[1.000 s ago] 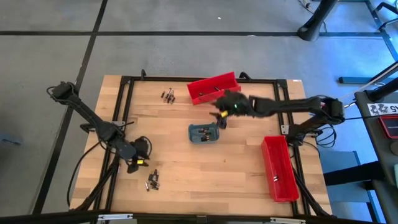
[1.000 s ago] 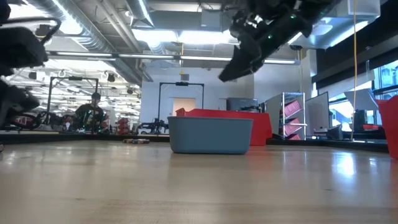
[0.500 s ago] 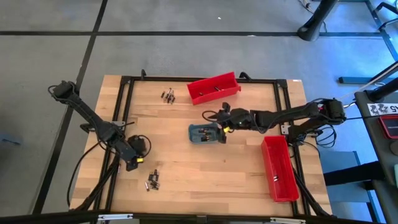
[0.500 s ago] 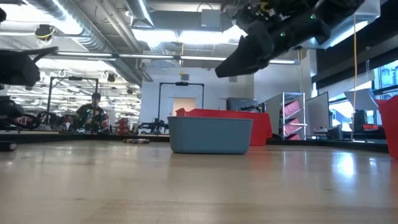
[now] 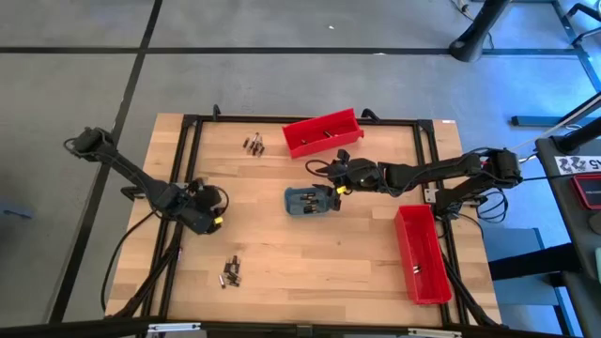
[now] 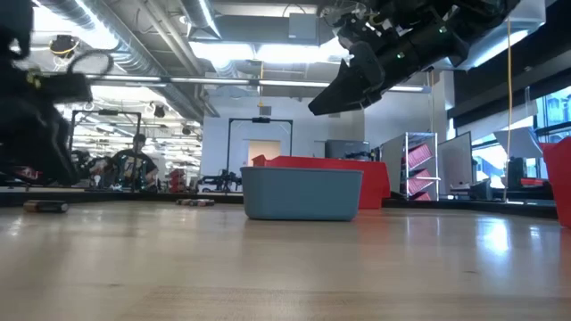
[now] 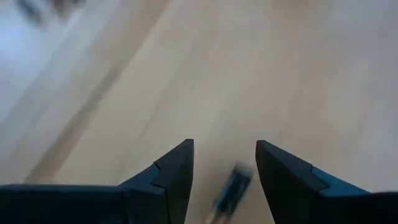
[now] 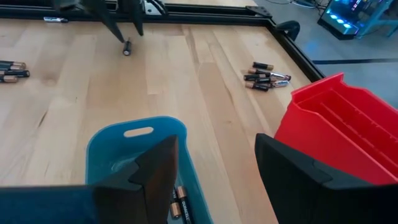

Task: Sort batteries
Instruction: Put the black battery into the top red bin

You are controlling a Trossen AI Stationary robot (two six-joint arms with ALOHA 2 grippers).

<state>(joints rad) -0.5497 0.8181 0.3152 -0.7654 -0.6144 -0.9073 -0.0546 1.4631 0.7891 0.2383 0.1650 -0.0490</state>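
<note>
Plainly the sorting is only partly done; a few batteries lie in the blue tray at the table's middle, while two loose groups wait on the bare wood — one cluster near the far edge beside the red bin, another cluster near the front left. A second red bin lies along the right side; whether it holds anything I cannot tell.

The right gripper hangs above the tray's right end, fingers spread wide and empty; the left gripper sits low over the left part of the table, fingers apart with nothing between them.

The high view gives the whole layout but shows the batteries as specks; the right wrist view resolves the far cluster into separate cells and shows cells inside the tray. The left wrist view shows a blurred single battery on the wood below its spread fingers — the high view does not show it. The low view adds only height; the right gripper is well above the tray's rim.
</note>
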